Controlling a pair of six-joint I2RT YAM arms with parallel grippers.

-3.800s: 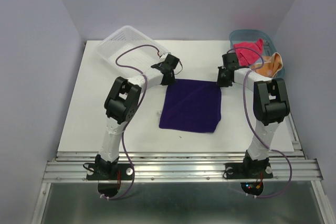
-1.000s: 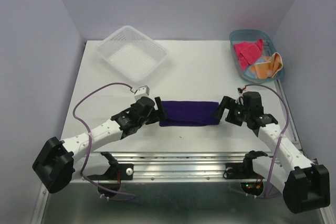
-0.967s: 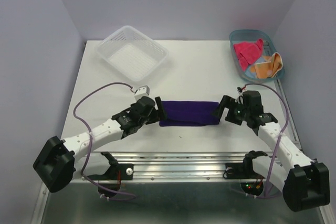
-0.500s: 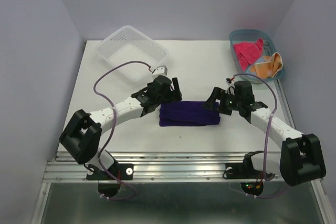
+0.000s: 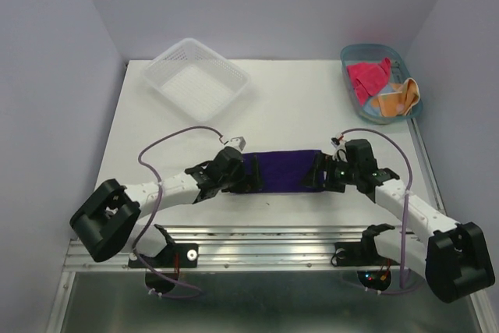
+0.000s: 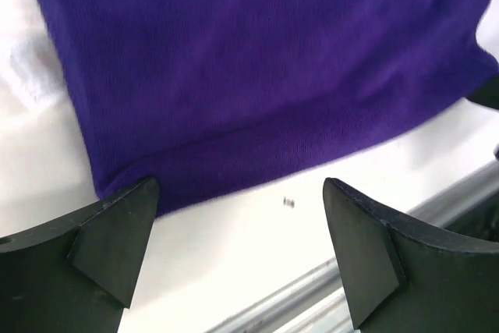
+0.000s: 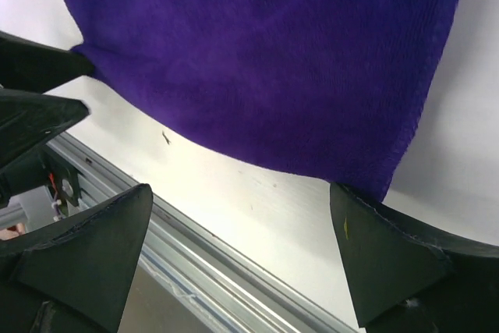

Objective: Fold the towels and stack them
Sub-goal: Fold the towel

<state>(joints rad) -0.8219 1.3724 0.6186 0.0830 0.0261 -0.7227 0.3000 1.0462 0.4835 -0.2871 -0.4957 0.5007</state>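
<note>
The dark purple towel (image 5: 282, 171) lies folded into a wide strip near the table's front edge. It fills the top of the left wrist view (image 6: 257, 60) and of the right wrist view (image 7: 265, 52). My left gripper (image 5: 249, 176) sits low at the strip's left end, open (image 6: 238, 235), its fingers straddling the near edge with nothing between them. At the right end my right gripper (image 5: 316, 174) stands open (image 7: 242, 251) the same way. The pink-red towel (image 5: 368, 76) and the orange towel (image 5: 398, 99) lie crumpled in the blue bin (image 5: 351, 56).
A white mesh basket (image 5: 195, 79) stands at the back left of the white table (image 5: 296, 107). The metal rail (image 5: 273, 233) runs along the front edge, just below both grippers.
The purple towel, flat earlier, is folded into a strip. Both grippers, closed on its far edge earlier, are now open at its two ends.
</note>
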